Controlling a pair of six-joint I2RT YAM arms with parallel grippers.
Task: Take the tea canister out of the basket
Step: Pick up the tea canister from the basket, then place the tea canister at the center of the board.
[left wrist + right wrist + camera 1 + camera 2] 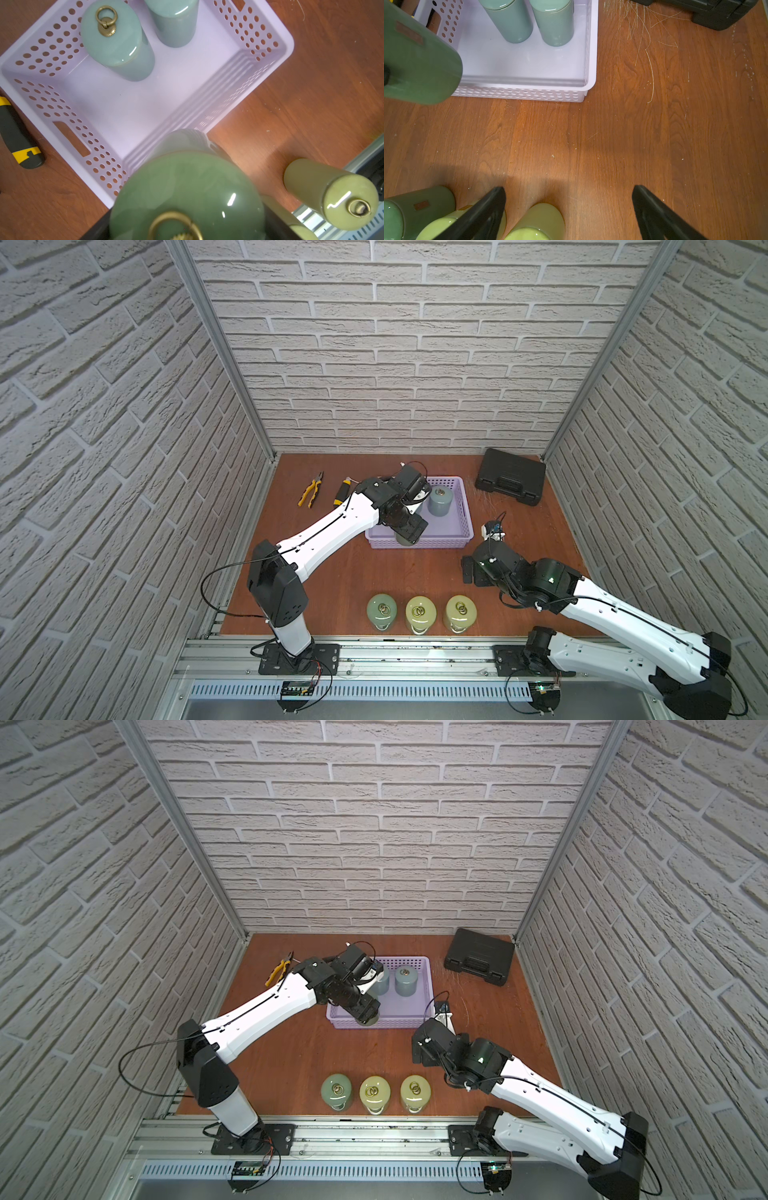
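Left arm (328, 531) and right arm (623, 614): glossy white shells, chunky black joints, thin black cables (202, 585) looping off, bolted black base plates (328, 655). Right tool (568, 188) has plain black wedge fingers (477, 216).

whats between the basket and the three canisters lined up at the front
Nothing, just bare table between the basket and the three canisters; the right wrist view shows it best.

Bright, even overhead light casts soft shadows on the bench (612, 135). Both top views bow at their edges. The tea canister (187, 193) looks blurred, glare-streaked
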